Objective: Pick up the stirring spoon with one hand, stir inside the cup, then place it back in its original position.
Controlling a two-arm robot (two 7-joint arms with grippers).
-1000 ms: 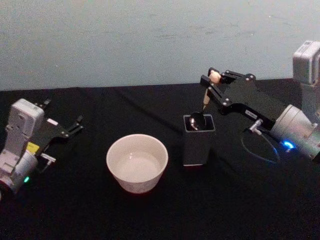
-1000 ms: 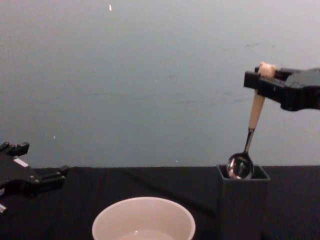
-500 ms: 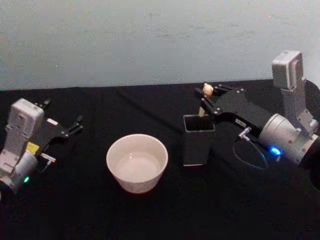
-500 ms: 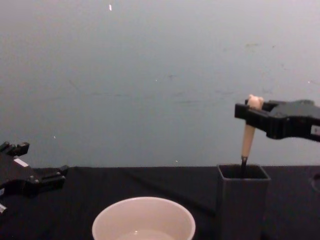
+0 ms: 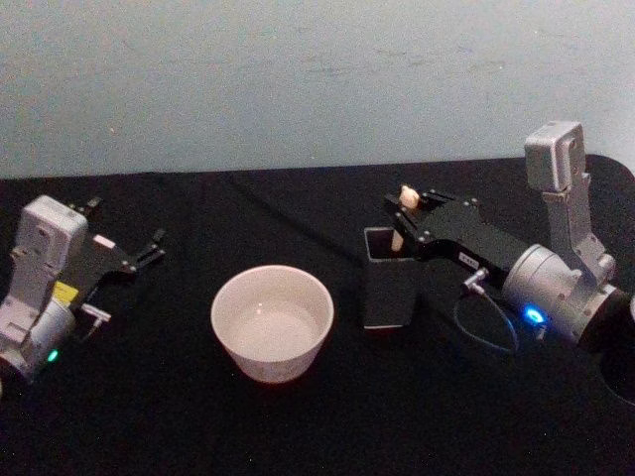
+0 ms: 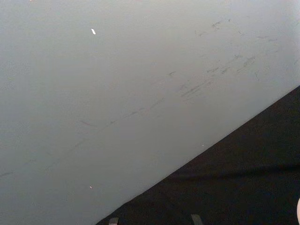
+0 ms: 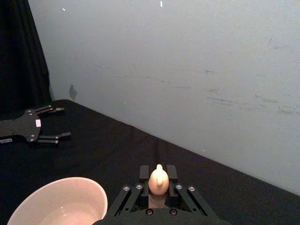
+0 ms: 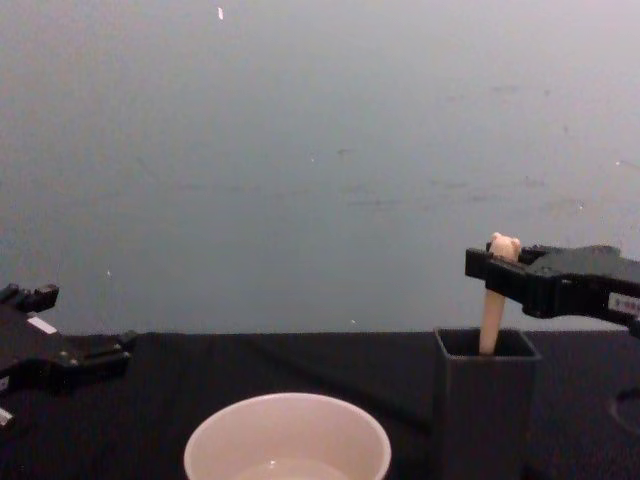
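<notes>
I have the right claw (image 8: 497, 272) clamped on the bear-topped beige stirring spoon (image 8: 492, 318), its bowl presumably down inside the dark grey square holder (image 8: 484, 408) beside the cream round cup (image 5: 272, 322). Next I release and lift clear. Left claw (image 5: 149, 252) parked open at the worktop's left edge.

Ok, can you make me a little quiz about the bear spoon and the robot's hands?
1. True or false: the stirring spoon stands in the cream-white cup.
2. Which gripper holds the spoon near its bear head? A) the left gripper B) the right gripper C) neither
3. Fill in: the spoon's lower end is hidden inside the dark grey square ____.

Key:
1. False. It stands in the holder, to the right of the cup.
2. B. The left gripper rests open at the table's left side.
3. holder
</notes>
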